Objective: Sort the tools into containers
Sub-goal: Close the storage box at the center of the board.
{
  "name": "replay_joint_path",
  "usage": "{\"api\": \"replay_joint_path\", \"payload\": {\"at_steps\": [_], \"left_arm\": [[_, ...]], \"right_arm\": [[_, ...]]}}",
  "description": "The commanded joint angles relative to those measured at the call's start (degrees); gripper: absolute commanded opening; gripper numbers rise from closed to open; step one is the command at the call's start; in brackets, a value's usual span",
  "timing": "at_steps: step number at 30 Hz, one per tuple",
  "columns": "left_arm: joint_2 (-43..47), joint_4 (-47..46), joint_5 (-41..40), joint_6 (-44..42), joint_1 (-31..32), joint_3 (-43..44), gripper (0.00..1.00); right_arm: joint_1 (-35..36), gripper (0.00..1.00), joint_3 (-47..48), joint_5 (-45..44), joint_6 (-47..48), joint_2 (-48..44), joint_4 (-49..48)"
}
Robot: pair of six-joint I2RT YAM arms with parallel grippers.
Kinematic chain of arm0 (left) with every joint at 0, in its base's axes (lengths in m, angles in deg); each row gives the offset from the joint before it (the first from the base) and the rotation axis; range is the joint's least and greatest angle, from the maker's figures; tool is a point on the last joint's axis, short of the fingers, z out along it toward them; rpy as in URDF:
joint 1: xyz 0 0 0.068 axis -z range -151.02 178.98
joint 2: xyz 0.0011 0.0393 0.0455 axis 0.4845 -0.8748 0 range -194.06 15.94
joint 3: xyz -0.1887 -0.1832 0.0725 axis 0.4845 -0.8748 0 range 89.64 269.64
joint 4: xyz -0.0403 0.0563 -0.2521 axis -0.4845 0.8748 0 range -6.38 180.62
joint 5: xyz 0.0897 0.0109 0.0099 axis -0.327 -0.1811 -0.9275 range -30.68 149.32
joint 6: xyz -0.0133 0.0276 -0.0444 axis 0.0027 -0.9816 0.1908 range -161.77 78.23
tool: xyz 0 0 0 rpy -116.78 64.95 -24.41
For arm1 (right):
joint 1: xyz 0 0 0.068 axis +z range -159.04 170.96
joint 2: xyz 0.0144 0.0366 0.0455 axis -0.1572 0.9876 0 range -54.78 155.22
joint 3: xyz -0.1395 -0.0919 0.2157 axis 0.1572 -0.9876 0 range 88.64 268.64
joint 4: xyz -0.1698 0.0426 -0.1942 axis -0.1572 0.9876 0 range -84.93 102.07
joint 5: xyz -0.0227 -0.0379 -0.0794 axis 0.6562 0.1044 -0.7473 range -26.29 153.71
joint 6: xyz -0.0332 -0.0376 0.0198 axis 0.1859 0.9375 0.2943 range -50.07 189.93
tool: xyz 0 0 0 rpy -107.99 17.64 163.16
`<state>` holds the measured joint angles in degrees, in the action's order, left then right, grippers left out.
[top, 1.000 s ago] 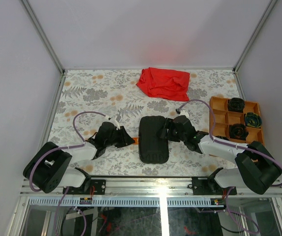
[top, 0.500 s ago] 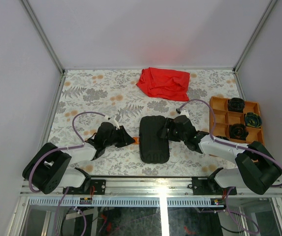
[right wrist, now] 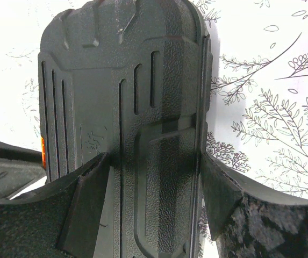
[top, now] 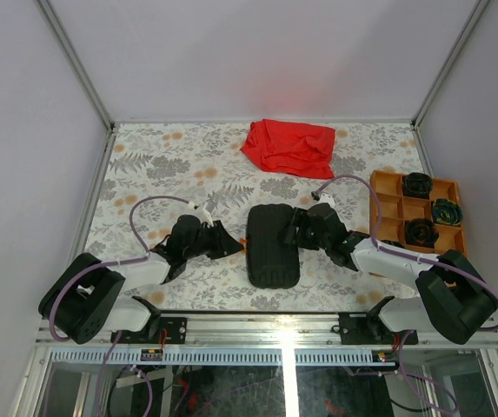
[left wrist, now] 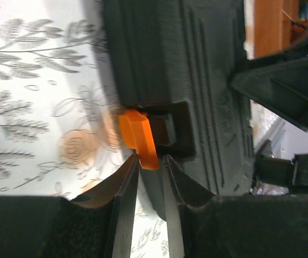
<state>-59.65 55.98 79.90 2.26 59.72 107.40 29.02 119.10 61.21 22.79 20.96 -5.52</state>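
Walls are enclosing floral tabletop; right gripper clamping black ribbed hard case; left gripper seemingly pinching its orange latch, wrist-view only.

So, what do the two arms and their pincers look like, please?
The left arm and right arm match: big black rounded joints, white links, and a thin purple cable looping along each. The left pincer and right pincer are black, with tapered fingers and grainy bodies.
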Motion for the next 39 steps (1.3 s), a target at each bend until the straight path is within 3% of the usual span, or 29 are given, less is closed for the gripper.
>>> {"api": "replay_joint_path", "payload": {"at_steps": [1,22,39], "left_arm": [[-0.06,-8.09,4.69,1.41,0.63,0.56,0.23],[-2.57,-4.44,2.97,-0.09,0.64,2.42,0.30],[-3.37,2.88,-2.06,-2.17,0.64,5.12,0.25]], "right_arm": [[0.28,0.62,-1.46,-1.45,1.91,1.07,6.47],[0.34,0.62,-1.50,-1.31,1.78,1.51,6.18],[0.34,0.62,-1.24,-1.10,2.10,1.81,6.36]]}}
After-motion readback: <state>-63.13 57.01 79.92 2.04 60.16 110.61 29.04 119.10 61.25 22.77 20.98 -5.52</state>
